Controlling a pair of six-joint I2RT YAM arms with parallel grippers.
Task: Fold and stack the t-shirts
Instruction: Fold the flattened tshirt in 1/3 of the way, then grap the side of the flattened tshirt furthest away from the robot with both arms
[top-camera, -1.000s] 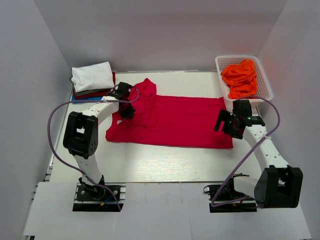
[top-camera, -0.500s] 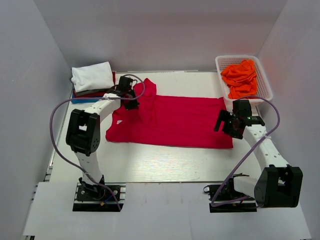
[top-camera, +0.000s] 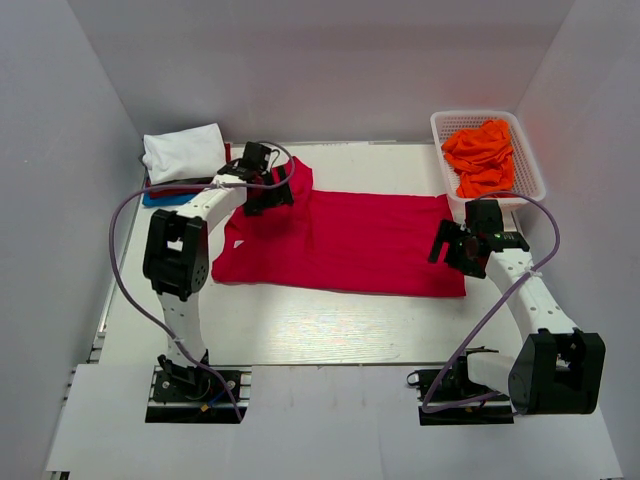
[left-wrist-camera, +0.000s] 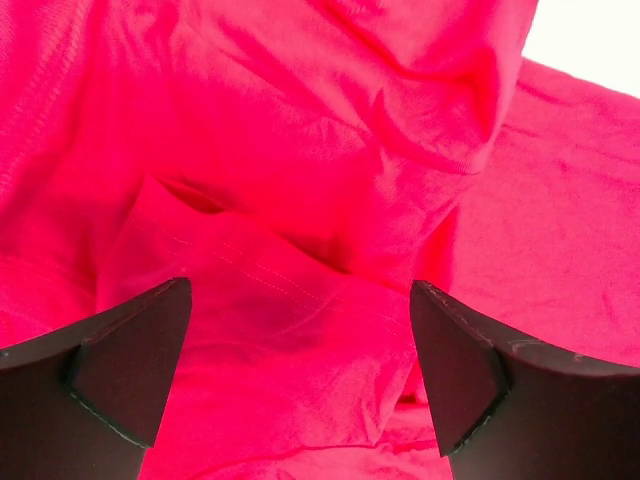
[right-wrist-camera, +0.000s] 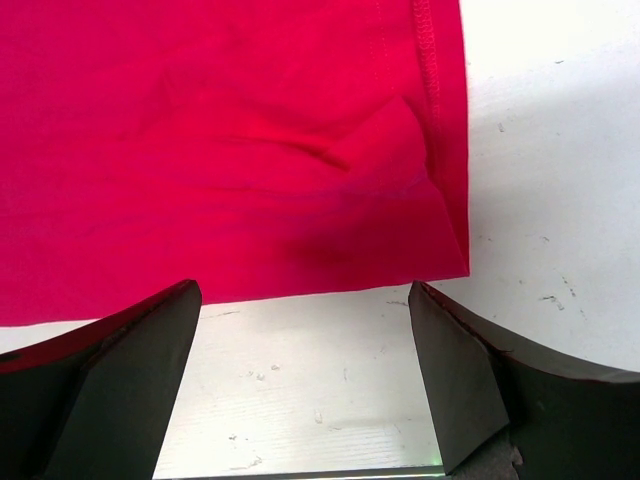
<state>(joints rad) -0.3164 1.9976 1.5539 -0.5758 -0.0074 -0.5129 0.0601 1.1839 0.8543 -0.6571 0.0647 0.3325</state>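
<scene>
Crimson cloth covers the middle of the table (top-camera: 300, 330): the red shirt (top-camera: 370, 240) lies spread flat, with its far-left end bunched into a raised heap.

- Left gripper (top-camera: 268, 190): above that heap, fingers wide apart, holding nothing. The wrist view shows only rumpled folds below it.
- Right gripper (top-camera: 447, 245): above the near-right hem corner, also wide apart and empty. A small crease sits just inside the hem.

Likely faults from here:

1. Closing on the heap may catch several layers, or only one ridge. The fold would then pull askew.
2. The right fingers straddle the cloth edge and bare table, so a shallow descent may miss the hem.
3. If one side lifts alone, the shirt may slide rather than fold.
4. The left arm works close to the folded stack topped by a white shirt (top-camera: 183, 152) — a wide swing could disturb it.

The orange shirts (top-camera: 480, 150) in the basket (top-camera: 440, 135) sit apart from both arms.
</scene>
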